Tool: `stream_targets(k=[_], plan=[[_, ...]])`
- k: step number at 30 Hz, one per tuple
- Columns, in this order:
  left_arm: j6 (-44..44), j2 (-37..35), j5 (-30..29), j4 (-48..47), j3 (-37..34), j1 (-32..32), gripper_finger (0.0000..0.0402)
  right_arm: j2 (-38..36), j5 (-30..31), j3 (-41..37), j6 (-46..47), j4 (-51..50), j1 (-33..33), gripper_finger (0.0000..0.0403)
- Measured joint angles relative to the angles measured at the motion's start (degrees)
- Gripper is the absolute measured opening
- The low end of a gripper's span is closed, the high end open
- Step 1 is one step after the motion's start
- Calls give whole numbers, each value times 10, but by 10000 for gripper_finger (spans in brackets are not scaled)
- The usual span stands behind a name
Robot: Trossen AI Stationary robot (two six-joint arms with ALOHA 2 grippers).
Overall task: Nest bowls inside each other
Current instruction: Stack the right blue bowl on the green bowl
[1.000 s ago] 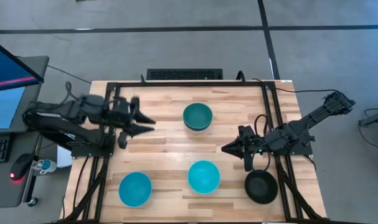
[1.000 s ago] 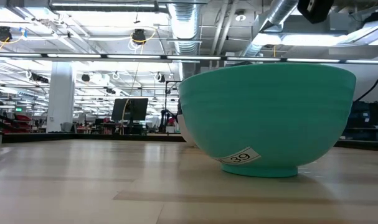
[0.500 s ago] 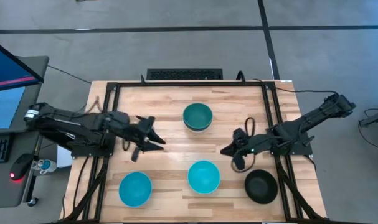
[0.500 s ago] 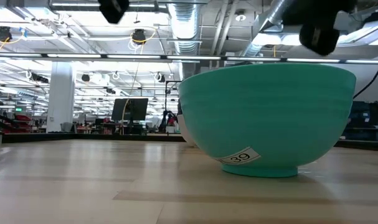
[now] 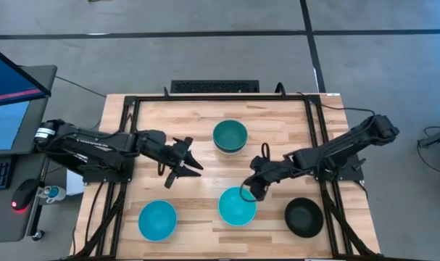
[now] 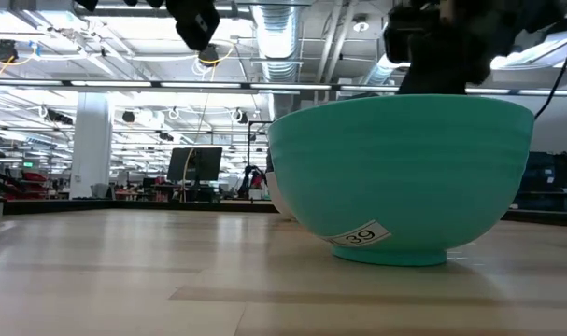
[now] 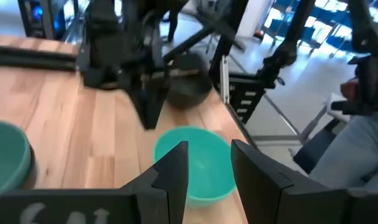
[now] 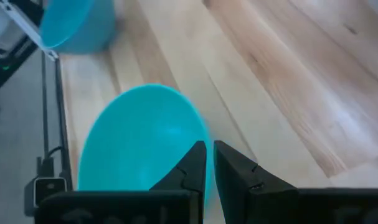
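Observation:
Two turquoise bowls stand near the table's front, one at the left (image 5: 157,220) and one in the middle (image 5: 237,206). A black bowl (image 5: 304,216) stands right of them. A teal-green bowl (image 5: 229,135) stands farther back, with a pale rim showing under it. My right gripper (image 5: 247,191) is above the middle turquoise bowl's far right rim, its fingers almost together. My left gripper (image 5: 194,164) is open and empty above the bare table, left of the teal-green bowl. My right gripper has nothing in the narrow gap between its two fingers. It comes slanting down from the table's right. The bowl stands upright on the table (image 6: 400,257).
Black frame rails (image 5: 317,123) run along the table's left, right and far sides. My left wrist view shows the middle turquoise bowl (image 7: 195,165), the black bowl (image 7: 187,92) and my right arm (image 7: 145,68) ahead. There is bare wood (image 5: 277,130) at the far right.
My right gripper has gone toward the table's left and near edge and down toward the middle turquoise bowl's rim. My left gripper has reached toward the table's right and slightly nearer. The bowls have stayed in place.

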Motion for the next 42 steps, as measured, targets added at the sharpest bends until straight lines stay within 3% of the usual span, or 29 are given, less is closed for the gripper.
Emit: stream_targets(k=[9,19,25,42], plan=[[35,-17,77,-20,0,16,112,70,-45,64,-15,-10,-11,54],[42,-28,137,-38,0,33,112,156,-29,183,-102,-194,5,54],[38,-31,137,-33,0,40,112,164,-18,214,-136,-200,-2,54],[28,-32,132,-29,0,42,112,164,-20,213,-152,-229,-8,54]])
